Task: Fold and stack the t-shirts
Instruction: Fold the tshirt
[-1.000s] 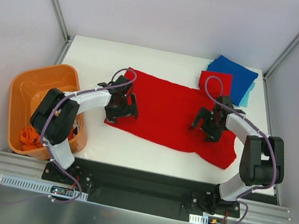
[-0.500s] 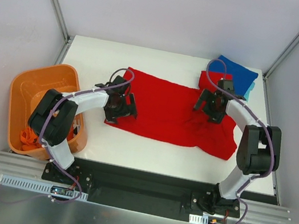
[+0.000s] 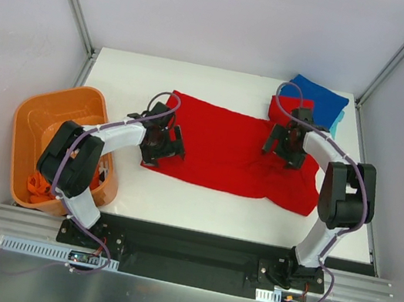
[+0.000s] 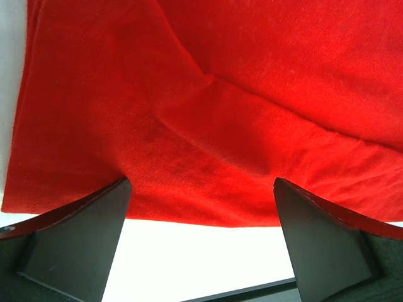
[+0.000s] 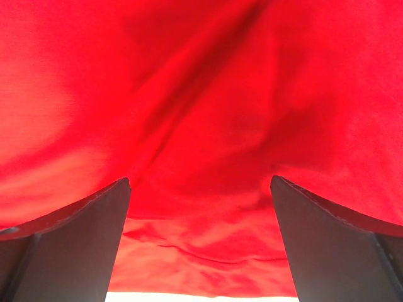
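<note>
A bright red t-shirt point(image 3: 222, 148) lies spread flat across the middle of the table. My left gripper point(image 3: 163, 142) is open at the shirt's left edge; in the left wrist view point(image 4: 200, 185) the fingers straddle the red hem point(image 4: 189, 207) over white table. My right gripper point(image 3: 285, 144) is open over the shirt's right part; the right wrist view point(image 5: 200, 182) shows wrinkled red cloth point(image 5: 201, 126) between the fingers. A folded royal blue t-shirt point(image 3: 317, 99) lies at the back right on a light teal one point(image 3: 334, 129). An orange-red t-shirt point(image 3: 42, 185) sits bunched in the basket.
The rigid orange plastic basket point(image 3: 35, 118) stands on the table's left side, beside the left arm. Metal frame posts rise at the back corners. A black rail runs along the near edge point(image 3: 193, 245).
My right gripper has moved toward the back over the shirt's right side, and the shirt's near right corner has shifted slightly back. The left gripper has barely moved.
</note>
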`<state>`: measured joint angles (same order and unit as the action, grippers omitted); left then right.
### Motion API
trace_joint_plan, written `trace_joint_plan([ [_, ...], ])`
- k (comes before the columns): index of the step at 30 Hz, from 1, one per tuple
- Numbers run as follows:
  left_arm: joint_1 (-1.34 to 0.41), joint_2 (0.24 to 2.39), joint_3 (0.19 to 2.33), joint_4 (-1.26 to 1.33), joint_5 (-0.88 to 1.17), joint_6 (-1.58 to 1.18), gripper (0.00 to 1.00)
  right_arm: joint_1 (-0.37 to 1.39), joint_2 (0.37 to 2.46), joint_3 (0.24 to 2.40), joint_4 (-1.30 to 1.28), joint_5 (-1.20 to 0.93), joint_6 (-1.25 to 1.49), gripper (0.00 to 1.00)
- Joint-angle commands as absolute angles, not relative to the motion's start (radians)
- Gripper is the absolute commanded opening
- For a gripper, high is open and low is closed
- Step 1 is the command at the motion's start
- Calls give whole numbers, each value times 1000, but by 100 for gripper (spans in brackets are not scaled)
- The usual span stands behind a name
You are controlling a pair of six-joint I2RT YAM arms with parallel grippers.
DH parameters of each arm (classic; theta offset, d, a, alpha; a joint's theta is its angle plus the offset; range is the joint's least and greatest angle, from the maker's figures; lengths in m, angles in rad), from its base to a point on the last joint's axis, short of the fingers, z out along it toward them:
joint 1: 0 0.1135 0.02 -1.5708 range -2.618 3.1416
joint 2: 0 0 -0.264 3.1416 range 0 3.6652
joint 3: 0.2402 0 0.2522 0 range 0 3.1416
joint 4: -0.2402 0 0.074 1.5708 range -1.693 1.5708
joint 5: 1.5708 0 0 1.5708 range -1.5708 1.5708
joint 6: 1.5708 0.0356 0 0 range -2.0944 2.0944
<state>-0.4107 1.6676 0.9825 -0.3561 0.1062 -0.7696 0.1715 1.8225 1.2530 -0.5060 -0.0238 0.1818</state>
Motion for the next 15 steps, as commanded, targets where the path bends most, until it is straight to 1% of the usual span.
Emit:
trace_joint_plan([
  [1, -394, 1654, 943, -387, 87, -753, 99, 167, 1758, 1204, -577, 86, 189, 94],
  [2, -394, 1652, 942, -387, 87, -753, 99, 167, 1759, 1198, -568, 90, 193, 92],
  [3, -394, 1652, 942, -388, 90, -753, 99, 167, 1761, 1193, -565, 95, 202, 83],
  [5, -396, 1652, 940, -387, 94, -755, 99, 166, 1773, 1198, -561, 95, 207, 74],
  [6, -394, 1654, 940, -387, 95, -755, 99, 166, 1775, 1203, -558, 94, 216, 63],
  [8, -394, 1654, 939, -387, 97, -756, 99, 166, 1782, 1215, -557, 87, 221, 55],
  [9, -394, 1654, 937, -387, 97, -756, 99, 164, 1782, 1215, -555, 78, 230, 49],
  [10, -394, 1652, 937, -387, 98, -758, 99, 166, 1779, 1213, -552, 74, 235, 45],
  [11, -394, 1652, 936, -387, 98, -758, 99, 164, 1775, 1213, -548, 69, 238, 44],
  [12, -396, 1651, 936, -387, 98, -759, 99, 166, 1772, 1212, -546, 71, 239, 38],
  [14, -394, 1649, 936, -387, 101, -759, 99, 164, 1760, 1210, -552, 84, 239, 35],
  [15, -394, 1649, 936, -388, 100, -758, 99, 166, 1753, 1212, -555, 95, 238, 30],
])
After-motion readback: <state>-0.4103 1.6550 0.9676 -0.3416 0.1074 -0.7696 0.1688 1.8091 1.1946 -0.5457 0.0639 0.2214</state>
